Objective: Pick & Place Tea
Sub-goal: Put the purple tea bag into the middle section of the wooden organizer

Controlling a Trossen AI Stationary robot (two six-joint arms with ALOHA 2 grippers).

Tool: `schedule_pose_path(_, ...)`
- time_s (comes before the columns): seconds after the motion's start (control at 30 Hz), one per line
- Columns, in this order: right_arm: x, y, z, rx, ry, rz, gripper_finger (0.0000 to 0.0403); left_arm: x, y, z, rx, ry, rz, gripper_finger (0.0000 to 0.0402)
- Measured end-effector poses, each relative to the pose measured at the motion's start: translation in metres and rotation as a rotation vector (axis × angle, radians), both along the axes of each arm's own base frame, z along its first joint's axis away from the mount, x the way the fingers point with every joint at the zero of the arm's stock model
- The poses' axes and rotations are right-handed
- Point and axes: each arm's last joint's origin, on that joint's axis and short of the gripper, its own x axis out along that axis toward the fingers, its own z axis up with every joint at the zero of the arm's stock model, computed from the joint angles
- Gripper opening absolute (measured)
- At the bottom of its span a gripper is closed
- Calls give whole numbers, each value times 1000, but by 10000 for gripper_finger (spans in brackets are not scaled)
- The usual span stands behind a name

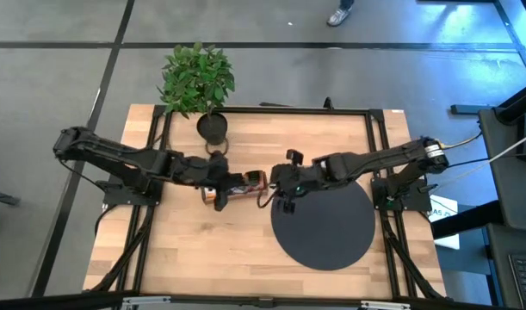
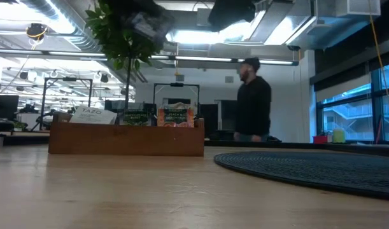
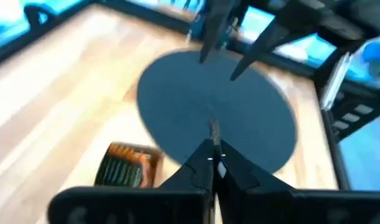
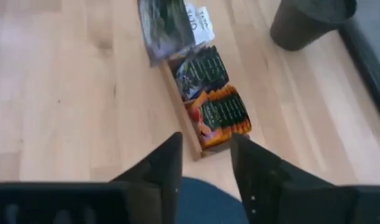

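Left gripper (image 3: 211,158), fingers together on what may be 1 thin sachet (image 3: 213,129), faces right gripper (image 4: 205,165), fingers apart, above the tray (image 4: 190,134).

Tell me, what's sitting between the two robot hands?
The wooden tray of tea sachets lies between the left gripper and the right gripper. The high view shows it; the right wrist view shows the sachets standing in its compartments.

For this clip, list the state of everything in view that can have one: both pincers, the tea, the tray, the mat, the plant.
Left pincer: shut, thin edge of something between its tips, raised over the table.
Right pincer: open, empty, above the mat's edge.
Tea sachets: standing upright in the tray.
Tray: resting on the table, holding sachets.
Mat: flat, bare.
Plant: upright in its pot.
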Motion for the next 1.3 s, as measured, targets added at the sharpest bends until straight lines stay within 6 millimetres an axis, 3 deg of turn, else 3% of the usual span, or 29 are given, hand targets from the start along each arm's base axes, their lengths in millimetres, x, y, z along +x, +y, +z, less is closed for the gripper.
schedule_pose_path(0.2, -4, -25, 20, 179, -65, 181, 160, -20, -13, -10, 31, -195, 28, 2)
schedule_pose_path(0.33, 9, -40, 29, 261, -207, 286, 160, -27, -20, -25, 53, -293, -9, 2)
schedule_pose_path(0.47, 25, -42, 33, 222, -352, 335, 160, -31, -23, -36, 81, -339, 11, 2)
schedule_pose_path(0.87, 52, -41, 11, 218, -394, 341, 161, -31, -23, -36, 101, -360, 0, 2)
schedule_pose_path(1.13, 57, -40, 3, 252, -370, 338, 159, -31, -23, -36, 119, -358, 5, 2)
schedule_pose_path(1.3, 57, -40, 3, 257, -369, 339, 116, -31, -23, -36, 120, -360, 5, 2)
